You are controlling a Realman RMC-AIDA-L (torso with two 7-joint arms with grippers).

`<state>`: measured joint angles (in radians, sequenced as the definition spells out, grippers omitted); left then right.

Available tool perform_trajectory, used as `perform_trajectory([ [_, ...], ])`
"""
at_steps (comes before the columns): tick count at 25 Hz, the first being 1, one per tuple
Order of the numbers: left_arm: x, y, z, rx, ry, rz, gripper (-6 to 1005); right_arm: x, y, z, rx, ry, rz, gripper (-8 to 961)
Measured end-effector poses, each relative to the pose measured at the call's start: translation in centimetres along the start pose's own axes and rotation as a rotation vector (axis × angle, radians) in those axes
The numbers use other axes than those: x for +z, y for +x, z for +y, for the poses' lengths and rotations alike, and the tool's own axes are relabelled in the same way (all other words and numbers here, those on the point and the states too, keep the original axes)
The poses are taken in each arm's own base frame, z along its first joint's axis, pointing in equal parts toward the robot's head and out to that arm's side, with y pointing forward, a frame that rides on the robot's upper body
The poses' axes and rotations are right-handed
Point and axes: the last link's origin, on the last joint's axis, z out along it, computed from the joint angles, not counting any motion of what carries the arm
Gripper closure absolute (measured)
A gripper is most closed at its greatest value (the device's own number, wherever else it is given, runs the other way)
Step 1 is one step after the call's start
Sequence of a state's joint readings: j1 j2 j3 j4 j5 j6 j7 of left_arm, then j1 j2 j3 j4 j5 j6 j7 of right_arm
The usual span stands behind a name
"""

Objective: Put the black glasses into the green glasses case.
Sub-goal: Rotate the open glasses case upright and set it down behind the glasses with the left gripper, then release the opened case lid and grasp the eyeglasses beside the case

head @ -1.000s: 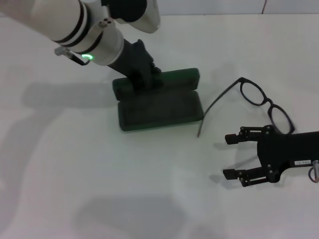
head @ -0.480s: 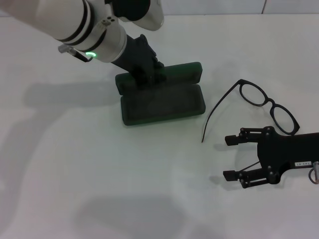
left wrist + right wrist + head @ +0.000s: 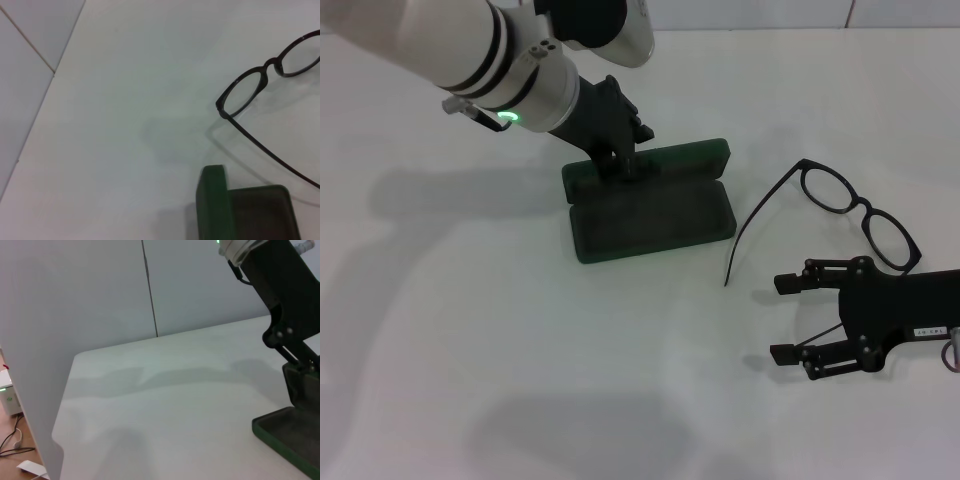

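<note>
— Where is the case?
— The green glasses case (image 3: 650, 201) lies open on the white table (image 3: 520, 350), just beyond the centre. The left gripper (image 3: 616, 160) is opening to let go of its raised lid at the far edge.
— And the glasses?
— The black glasses (image 3: 855, 210) lie to the right, apart from the case, one temple arm pointing near-left. The right gripper (image 3: 792, 318) hovers just near of them, fingers spread, empty.
</note>
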<state>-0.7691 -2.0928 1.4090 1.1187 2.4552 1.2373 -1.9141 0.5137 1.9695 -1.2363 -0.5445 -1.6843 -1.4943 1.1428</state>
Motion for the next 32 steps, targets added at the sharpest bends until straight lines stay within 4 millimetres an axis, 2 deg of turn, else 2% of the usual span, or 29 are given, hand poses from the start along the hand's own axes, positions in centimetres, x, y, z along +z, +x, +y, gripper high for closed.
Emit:
perform_trajectory([
  [1,0.0,0.0,0.0,-0.001,0.000,0.003,739,0.0,0.0,0.0,0.000,0.000,0.000,131],
  [9,-0.9,0.3,0.5,-0.020,0.007,0.068,535,-0.1,0.0,0.0,0.000,0.002,0.001,131],
  [14,-2.0,-1.4,0.7,-0.174,-0.013,0.163,388,-0.4,-0.1,-0.2,0.003,0.009,-0.012,131],
  [18,-3.1,-5.2,1.2,-0.395,-0.044,0.317,385,-0.9,-0.2,-0.5,0.015,0.045,-0.036,131],
  [21,-4.3,-8.1,2.4,-0.475,-0.047,0.467,384,-1.5,-0.2,-0.6,0.025,0.068,-0.059,131],
  [25,-5.9,-12.7,6.2,-0.438,0.000,0.612,381,-2.0,-0.2,-0.7,0.029,0.080,-0.071,131],
  [28,-6.2,-15.5,8.8,-0.459,0.035,0.619,380,-2.3,0.0,-0.6,0.034,0.086,-0.068,131],
  [32,-6.1,-18.1,11.5,-0.528,0.029,0.583,378,-2.6,0.4,-0.4,0.043,0.092,-0.066,131],
])
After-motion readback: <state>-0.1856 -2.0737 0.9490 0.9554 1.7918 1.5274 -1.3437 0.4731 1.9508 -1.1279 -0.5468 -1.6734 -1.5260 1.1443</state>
